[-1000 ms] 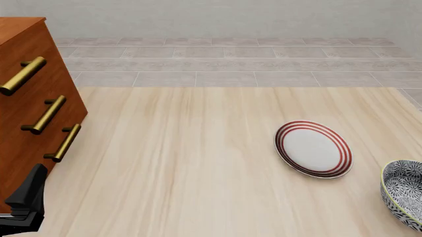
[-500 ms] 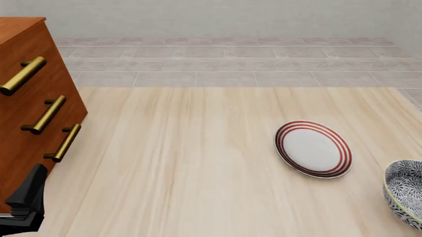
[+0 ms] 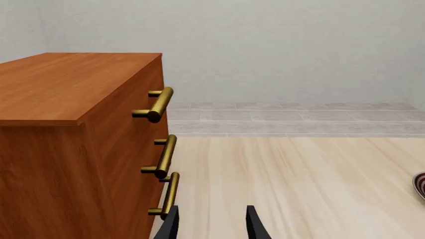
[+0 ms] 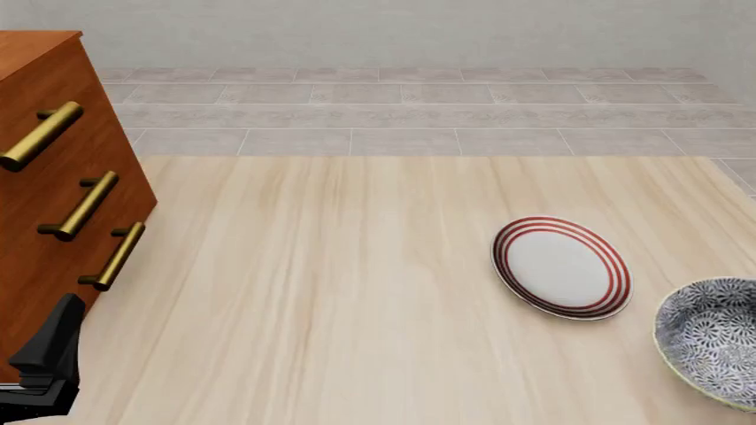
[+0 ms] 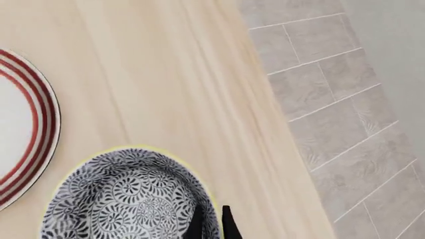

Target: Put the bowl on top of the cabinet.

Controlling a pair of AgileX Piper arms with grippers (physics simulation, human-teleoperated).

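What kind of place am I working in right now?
Likely a simulated home-style room, not a real one: a pale wood table carrying a drawer cabinet, a red-ringed plate and a patterned bowl, with grey tiled floor and a plain wall behind.

No text, label, brand or number can be read anywhere. The bowl (image 4: 713, 352) carries only a floral pattern. Beside it, the plate (image 4: 561, 267) bears plain red rings.

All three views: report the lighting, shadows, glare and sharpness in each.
Front view: flat even light, no glare, only a faint shadow under the plate; bowl cropped by the frame edge. Left wrist view: sharp throughout, soft highlights on the cabinet handles. Right wrist view: soft, table and bowl pattern blurred.
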